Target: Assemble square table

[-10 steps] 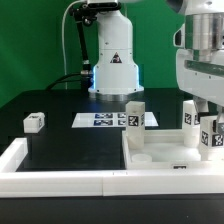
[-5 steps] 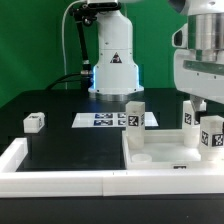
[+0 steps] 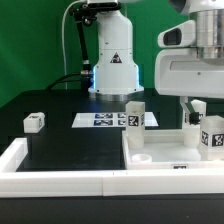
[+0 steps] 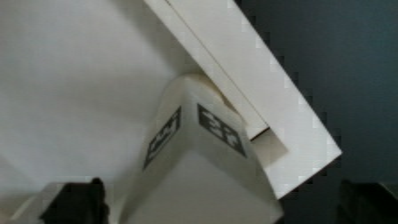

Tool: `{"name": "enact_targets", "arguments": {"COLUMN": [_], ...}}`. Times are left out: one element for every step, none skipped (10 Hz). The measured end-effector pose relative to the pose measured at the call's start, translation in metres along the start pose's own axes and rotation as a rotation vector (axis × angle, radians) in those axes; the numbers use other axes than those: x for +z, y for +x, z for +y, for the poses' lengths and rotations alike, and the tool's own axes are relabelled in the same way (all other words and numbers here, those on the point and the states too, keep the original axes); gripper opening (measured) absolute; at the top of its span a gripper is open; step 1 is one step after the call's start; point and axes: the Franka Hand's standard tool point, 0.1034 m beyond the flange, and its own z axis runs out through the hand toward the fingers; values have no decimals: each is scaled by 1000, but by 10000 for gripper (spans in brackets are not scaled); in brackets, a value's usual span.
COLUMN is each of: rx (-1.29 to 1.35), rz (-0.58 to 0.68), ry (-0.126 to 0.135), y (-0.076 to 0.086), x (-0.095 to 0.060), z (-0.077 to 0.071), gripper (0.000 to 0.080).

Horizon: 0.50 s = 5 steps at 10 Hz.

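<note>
The square table's white top [image 3: 165, 152] lies flat at the exterior view's right. Three white tagged legs stand upright on it: one at the far left corner [image 3: 134, 113], one at the back right [image 3: 188, 118] and one at the right edge [image 3: 212, 136]. A fourth leg [image 3: 35, 122] lies loose on the black surface at the left. My gripper [image 3: 199, 106] hangs open just above the right-edge leg. In the wrist view that leg [image 4: 201, 140] stands on the top [image 4: 80, 90], and my gripper [image 4: 221, 204] has its dark fingers [image 4: 75, 202] apart on either side, not touching it.
The marker board [image 3: 103, 120] lies flat behind the table top. A long white rim [image 3: 60, 168] borders the black surface at the front and left. The arm's white base [image 3: 112, 60] stands at the back centre.
The gripper has opened and let go of the right-edge leg, turning almost on the spot. The leg stays standing on the top.
</note>
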Motion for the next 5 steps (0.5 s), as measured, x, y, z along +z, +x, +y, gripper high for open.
{"name": "enact_targets", "arguments": {"rx": [-144,-269,-330,-395,-471], "rz": [3,3,3,4,3], "ry": [-5,-6,-6,-6,-6], "y": [-1,-1,1,2,3], "x": [0,0,-1,-1,-1], "z": [-2,-1,0,0,1], "gripper": [649,649,649,649,649]}}
